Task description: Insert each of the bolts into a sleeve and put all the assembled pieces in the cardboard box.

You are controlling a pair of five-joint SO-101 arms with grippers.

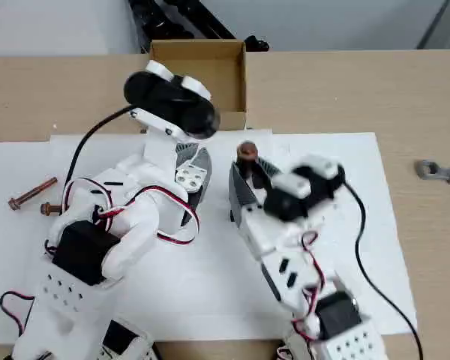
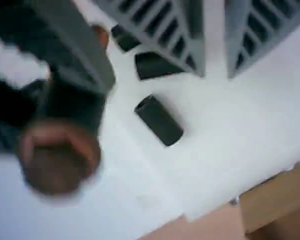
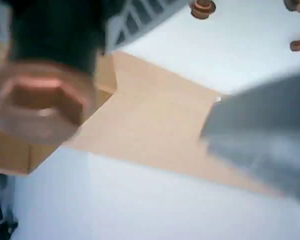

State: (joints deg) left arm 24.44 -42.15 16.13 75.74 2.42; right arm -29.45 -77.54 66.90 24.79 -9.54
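My right gripper (image 1: 247, 161) is shut on a black sleeve (image 3: 55, 35) with a copper bolt head (image 1: 246, 152) sticking out of its end. It holds this piece above the white sheet, just in front of the cardboard box (image 1: 240, 82). The same piece (image 2: 60, 160) appears in the left wrist view, close beside the left arm. My left gripper (image 2: 216, 72) is open, pointing down over three loose black sleeves: one lying free (image 2: 159, 120), another (image 2: 150, 65) at its fingertips and a third (image 2: 122, 37) farther off. In the high view the left gripper (image 1: 191, 180) sits left of the right one.
Two loose copper bolts (image 1: 31, 193) (image 1: 50, 208) lie at the left edge of the white sheet (image 1: 330, 247), also seen as bolts (image 3: 202, 7) in the right wrist view. A metal wrench (image 1: 439, 172) lies on the bare table at the far right.
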